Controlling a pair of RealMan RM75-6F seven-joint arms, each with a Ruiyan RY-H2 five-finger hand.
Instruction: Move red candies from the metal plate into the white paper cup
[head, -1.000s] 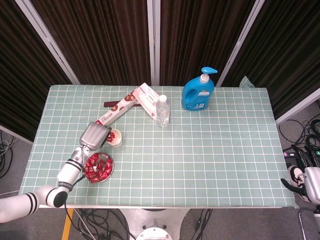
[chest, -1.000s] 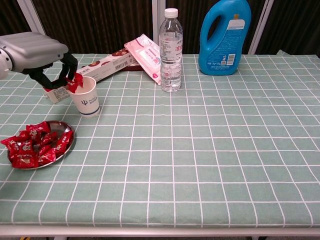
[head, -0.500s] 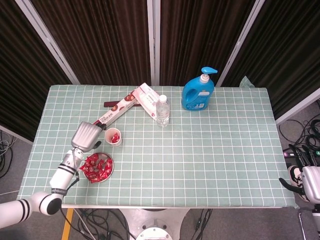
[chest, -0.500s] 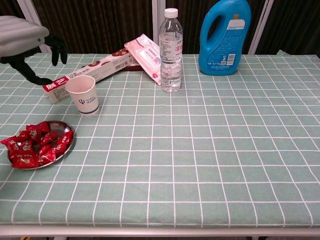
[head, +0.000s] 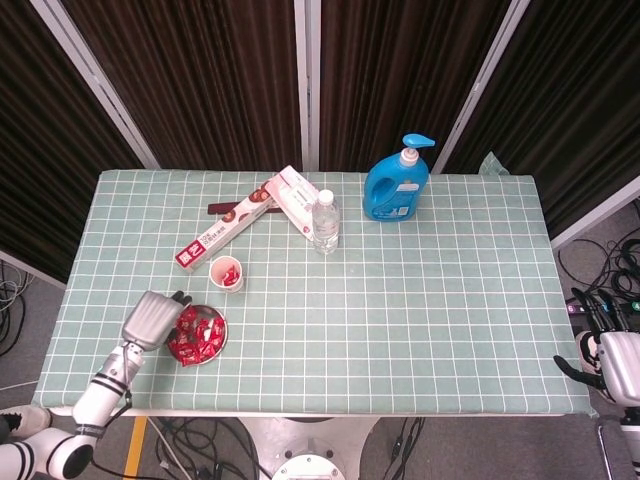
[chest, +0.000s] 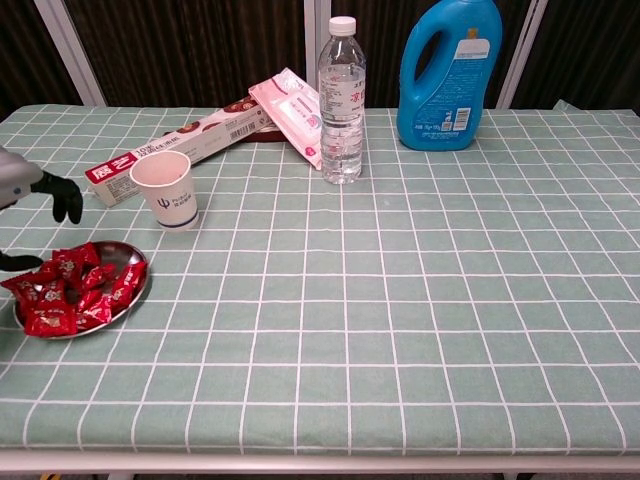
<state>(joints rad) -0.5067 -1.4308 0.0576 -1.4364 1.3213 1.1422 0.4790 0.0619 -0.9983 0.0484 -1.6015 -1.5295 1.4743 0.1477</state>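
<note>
A round metal plate (head: 219, 335) (chest: 133, 293) at the front left of the table holds several red wrapped candies (head: 196, 335) (chest: 62, 294). Just behind it stands the white paper cup (head: 227, 272) (chest: 167, 189), with a red candy showing inside it in the head view. My left hand (head: 150, 318) (chest: 30, 200) hovers at the plate's left edge, fingers apart and holding nothing. My right hand (head: 612, 362) hangs off the table's right front corner; I cannot tell how its fingers lie.
Behind the cup lie a long pink-and-white box (head: 222, 235) (chest: 180, 142) and a pink wipes pack (head: 295, 198) (chest: 292, 112). A clear water bottle (head: 325, 221) (chest: 341, 100) and a blue detergent bottle (head: 397, 182) (chest: 449, 72) stand further back.
My left hand let a red candy go at the cup, then drew back and down to the left edge of the plate, now empty. The right hand has barely moved.
</note>
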